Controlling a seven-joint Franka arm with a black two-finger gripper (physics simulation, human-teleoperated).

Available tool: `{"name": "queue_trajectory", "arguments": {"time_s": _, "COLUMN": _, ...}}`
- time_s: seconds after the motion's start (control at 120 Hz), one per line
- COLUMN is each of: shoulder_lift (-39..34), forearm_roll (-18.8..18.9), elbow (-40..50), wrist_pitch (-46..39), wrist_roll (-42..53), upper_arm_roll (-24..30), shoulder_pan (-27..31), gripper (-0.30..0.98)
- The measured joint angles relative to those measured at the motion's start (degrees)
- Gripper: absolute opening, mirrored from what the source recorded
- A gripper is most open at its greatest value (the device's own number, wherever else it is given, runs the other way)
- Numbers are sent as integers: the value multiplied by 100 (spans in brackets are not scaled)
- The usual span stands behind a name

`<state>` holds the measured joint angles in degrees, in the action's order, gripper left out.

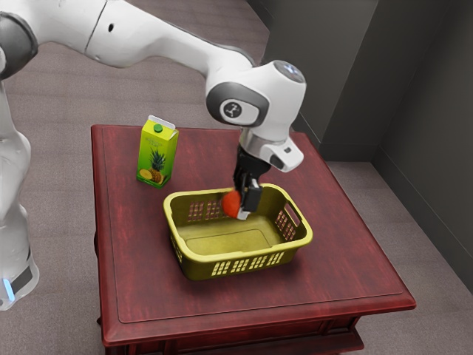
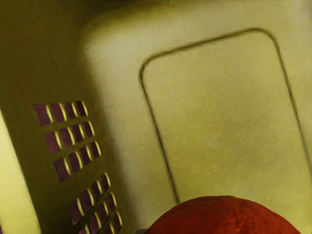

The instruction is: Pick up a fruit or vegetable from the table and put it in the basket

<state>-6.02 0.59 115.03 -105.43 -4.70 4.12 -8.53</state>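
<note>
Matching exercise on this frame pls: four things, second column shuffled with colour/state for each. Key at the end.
Things:
1. Carton
2. Round fruit
3. Basket
4. Table

Colour/state:
A. Yellow-green, with rows of openings in its walls
B. Dark red, flat-topped
C. Green, standing upright
D. Orange-red, held in the jaws

Pairs: 1-C, 2-D, 3-A, 4-B

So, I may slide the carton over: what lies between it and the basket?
A short strip of dark red tabletop lies between the carton and the basket; the exterior view shows that.
</note>
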Motion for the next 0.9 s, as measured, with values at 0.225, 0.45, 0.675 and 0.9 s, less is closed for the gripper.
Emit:
{"name": "queue_trajectory", "arguments": {"time_s": 0.225, "shoulder_lift": 285, "forearm_roll": 20, "elbow": -15, "wrist_pitch": -223, "wrist_roll": -62, "upper_arm_roll": 109, "shoulder_pan": -39, "gripper": -10}}
{"name": "queue_trajectory", "arguments": {"time_s": 0.45, "shoulder_lift": 612, "forearm_roll": 77, "elbow": -50, "wrist_pitch": -594, "wrist_roll": -152, "upper_arm_roll": -155, "shoulder_pan": -324, "gripper": 10}}
{"name": "queue_trajectory", "arguments": {"time_s": 0.675, "shoulder_lift": 657, "forearm_roll": -191, "elbow": -48, "wrist_pitch": -991, "wrist_roll": -54, "upper_arm_roll": 145, "shoulder_pan": -40, "gripper": 54}}
{"name": "queue_trajectory", "arguments": {"time_s": 0.9, "shoulder_lift": 655, "forearm_roll": -290, "elbow": -56, "wrist_pitch": -1140, "wrist_roll": 74, "upper_arm_roll": 98, "shoulder_pan": -84, "gripper": 66}}
